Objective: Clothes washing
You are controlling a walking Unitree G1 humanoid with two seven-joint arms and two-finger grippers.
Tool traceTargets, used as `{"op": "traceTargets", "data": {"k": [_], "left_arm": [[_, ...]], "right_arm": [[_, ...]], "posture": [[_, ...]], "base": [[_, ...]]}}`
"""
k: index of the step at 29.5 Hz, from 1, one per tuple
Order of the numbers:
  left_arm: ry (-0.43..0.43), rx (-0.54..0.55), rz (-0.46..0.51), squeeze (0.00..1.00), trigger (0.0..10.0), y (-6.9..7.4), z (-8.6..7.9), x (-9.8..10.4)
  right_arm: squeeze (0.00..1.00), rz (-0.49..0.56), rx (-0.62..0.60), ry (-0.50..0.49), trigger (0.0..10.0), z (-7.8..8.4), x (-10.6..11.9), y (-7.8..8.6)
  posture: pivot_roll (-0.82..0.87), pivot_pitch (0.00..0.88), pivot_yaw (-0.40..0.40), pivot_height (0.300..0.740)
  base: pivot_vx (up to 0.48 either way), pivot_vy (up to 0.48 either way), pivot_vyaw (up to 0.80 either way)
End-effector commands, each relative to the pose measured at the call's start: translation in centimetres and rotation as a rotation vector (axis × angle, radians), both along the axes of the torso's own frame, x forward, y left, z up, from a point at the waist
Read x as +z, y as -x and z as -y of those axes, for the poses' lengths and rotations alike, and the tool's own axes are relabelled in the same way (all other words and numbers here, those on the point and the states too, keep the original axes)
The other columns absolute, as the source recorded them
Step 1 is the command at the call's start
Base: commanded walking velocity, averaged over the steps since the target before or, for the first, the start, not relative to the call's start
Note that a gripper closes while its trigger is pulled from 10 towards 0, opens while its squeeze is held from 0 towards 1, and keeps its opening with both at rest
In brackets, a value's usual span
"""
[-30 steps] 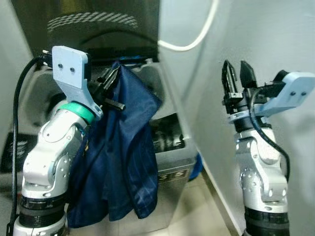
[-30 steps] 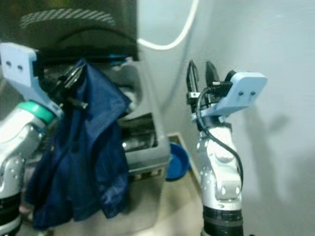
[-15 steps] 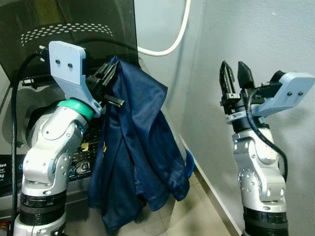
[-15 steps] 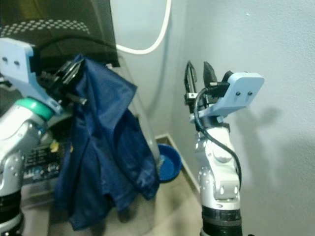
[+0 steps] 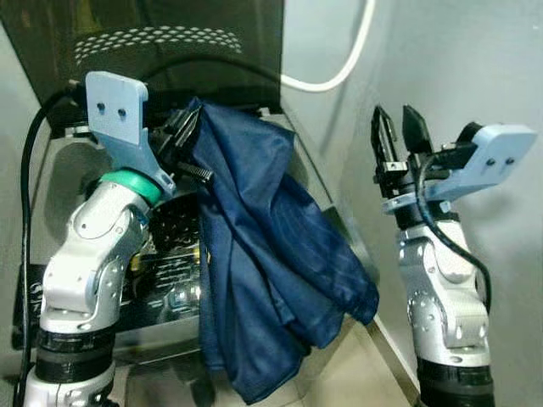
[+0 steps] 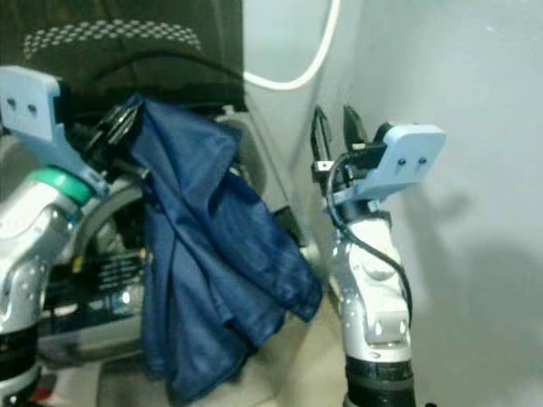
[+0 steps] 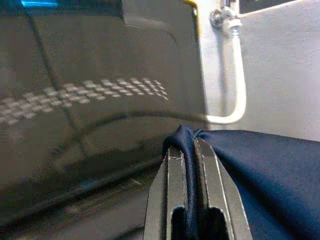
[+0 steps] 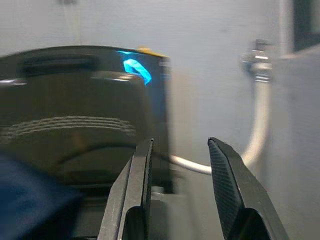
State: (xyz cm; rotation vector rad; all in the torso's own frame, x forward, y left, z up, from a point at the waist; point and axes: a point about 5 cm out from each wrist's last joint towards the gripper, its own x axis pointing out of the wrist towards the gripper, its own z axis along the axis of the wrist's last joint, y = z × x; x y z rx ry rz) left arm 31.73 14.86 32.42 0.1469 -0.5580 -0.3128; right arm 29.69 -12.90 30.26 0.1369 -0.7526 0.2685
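Note:
A dark blue garment (image 5: 263,263) hangs from my left gripper (image 5: 188,136), which is shut on its top fold; the cloth drapes down past the front of a top-loading washing machine (image 5: 161,288). In the left wrist view the fabric (image 7: 186,150) is pinched between the two fingers. The machine's dark tinted lid (image 5: 161,51) stands raised behind the garment. My right gripper (image 5: 392,136) is held upright near the white wall, open and holding nothing.
A white hose (image 5: 335,76) loops down the wall behind the machine from a tap (image 7: 224,17). The grey-white wall (image 5: 475,68) runs close along my right side. Beige floor tiles (image 5: 339,373) show beside the machine.
The camera has swung, so the washer's open top sits behind the garment again. The garment's lower part has swung out to the right. Both grippers have shifted and turned a little.

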Motion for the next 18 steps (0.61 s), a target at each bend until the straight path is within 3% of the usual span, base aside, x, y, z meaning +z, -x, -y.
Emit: {"op": "traceTargets", "data": {"k": [1,2,3,6,8,10,11,12,13,14,15,16,18], "left_arm": [[-0.019,0.013,0.067,0.00,10.0,0.2,0.3,0.8],[-0.023,0.046,0.117,0.00,10.0,-0.3,0.5,1.6],[-0.016,0.127,0.206,0.00,10.0,-1.6,0.3,3.8],[-0.016,0.127,0.206,0.00,10.0,-1.6,0.3,3.8],[-0.031,0.182,0.246,0.00,10.0,-2.0,-0.1,4.7],[-0.119,0.413,0.311,0.00,10.0,-3.1,-1.8,6.4],[-0.182,0.514,0.227,0.00,10.0,-4.2,-3.0,5.8],[-0.182,0.514,0.227,0.00,10.0,-4.2,-3.0,5.8],[-0.238,0.549,0.107,0.00,10.0,-5.3,-3.8,4.6],[-0.238,0.549,0.107,0.00,10.0,-5.3,-3.8,4.6],[-0.265,0.549,0.015,0.00,10.0,-5.9,-4.3,3.3],[-0.226,0.442,-0.170,0.00,10.0,-6.5,-4.4,1.1],[-0.134,0.265,-0.332,0.00,10.0,-6.4,-4.0,-1.2]], "right_arm": [[0.00,0.018,-0.003,0.015,10.0,0.0,0.1,0.0],[0.00,0.038,0.011,0.019,10.0,-0.2,0.6,-0.1],[0.00,0.092,0.038,0.016,10.0,-0.7,2.0,-0.2],[0.00,0.092,0.038,0.016,10.0,-0.7,2.0,-0.2],[0.00,0.112,0.047,0.012,10.0,-0.9,2.6,-0.3],[0.00,0.143,0.060,0.006,10.0,-1.3,3.4,-0.2],[0.00,0.141,0.060,0.005,10.0,-1.3,3.3,-0.1],[0.00,0.141,0.060,0.005,10.0,-1.3,3.3,-0.1],[0.00,0.134,0.058,0.004,10.0,-1.3,3.1,0.0],[0.00,0.134,0.058,0.004,10.0,-1.3,3.1,0.0],[0.00,0.127,0.055,0.004,10.0,-1.2,2.9,0.0],[0.00,0.117,0.051,0.005,10.0,-1.1,2.5,0.0],[0.00,0.102,0.046,0.006,10.0,-0.9,2.1,0.0]], "posture": [[0.00,0.055,0.044,0.740],[-0.01,0.058,0.043,0.740],[-0.01,0.061,0.045,0.740],[-0.01,0.061,0.045,0.740],[-0.02,0.063,0.046,0.740],[-0.02,0.068,0.051,0.740],[-0.02,0.071,0.052,0.740],[-0.02,0.071,0.052,0.740],[-0.02,0.071,0.052,0.740],[-0.02,0.071,0.052,0.740],[-0.02,0.073,0.052,0.740],[-0.02,0.074,0.050,0.740],[-0.02,0.074,0.050,0.740]], "base": [[0.000,0.000,0.00],[0.000,0.000,0.00],[0.000,0.000,0.00],[0.000,0.000,0.00],[0.000,0.000,0.00],[0.000,0.000,0.00],[0.000,0.000,0.00],[0.000,0.000,0.00],[0.000,0.000,0.00],[0.000,0.000,0.00],[0.000,0.000,0.00],[0.000,0.000,0.00],[0.000,0.000,0.00]]}}
